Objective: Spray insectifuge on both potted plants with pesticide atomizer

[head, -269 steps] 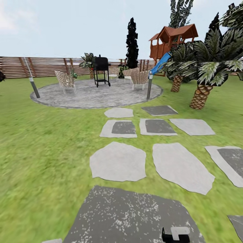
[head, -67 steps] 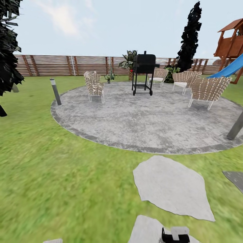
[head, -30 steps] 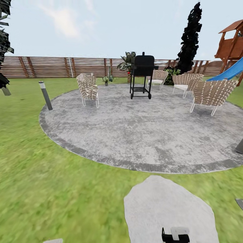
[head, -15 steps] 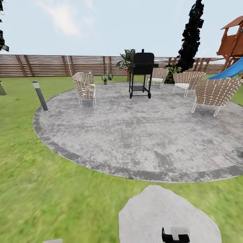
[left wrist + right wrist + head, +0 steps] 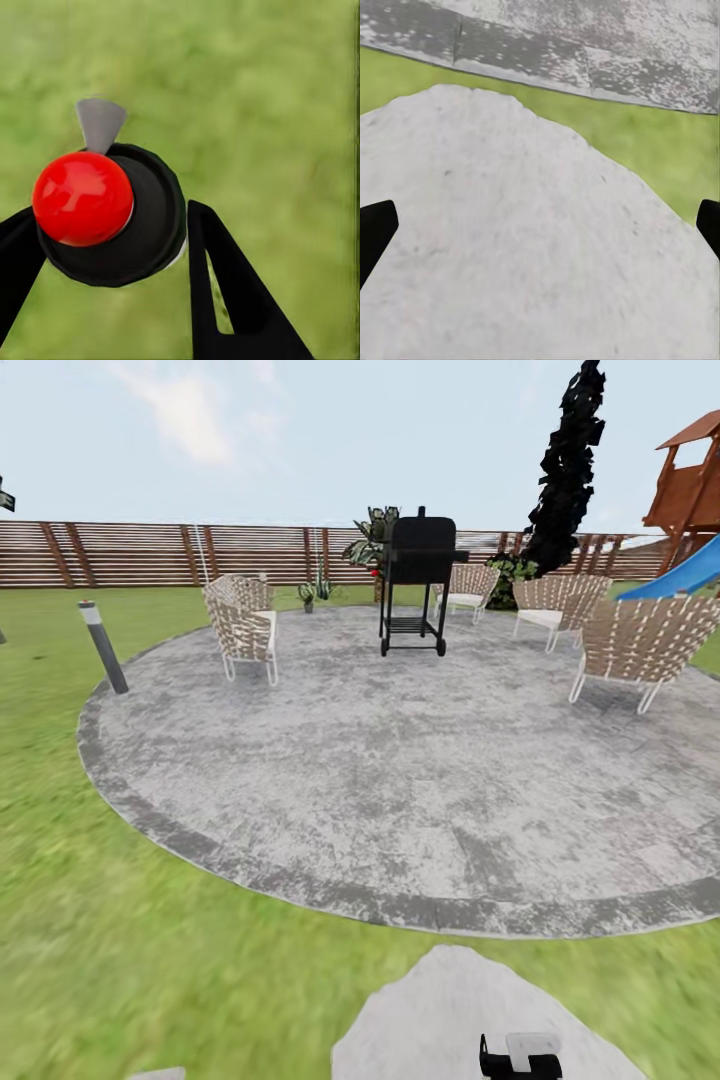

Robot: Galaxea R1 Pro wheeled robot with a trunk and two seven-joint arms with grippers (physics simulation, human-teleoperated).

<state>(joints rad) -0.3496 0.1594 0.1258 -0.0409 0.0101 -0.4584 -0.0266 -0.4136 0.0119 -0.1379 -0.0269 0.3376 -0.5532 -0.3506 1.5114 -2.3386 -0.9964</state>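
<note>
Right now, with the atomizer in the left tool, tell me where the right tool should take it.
Likely the red knob, coming from its top end: it is round and stands free of the black collar, whose two sides the left tool clamps. Avoid the grey nozzle side.

Red-capped black atomizer in hand, garden ahead

The black round-bodied pesticide atomizer [image 5: 112, 217], with a glossy red ball top and grey nozzle tab, sits between the left gripper's [image 5: 105, 247] black fingers above blurred grass. The garden's green lawn [image 5: 120, 920] surrounds a mottled grey paved round [image 5: 400, 760], backed by a brown slatted fence [image 5: 150, 555].
</note>
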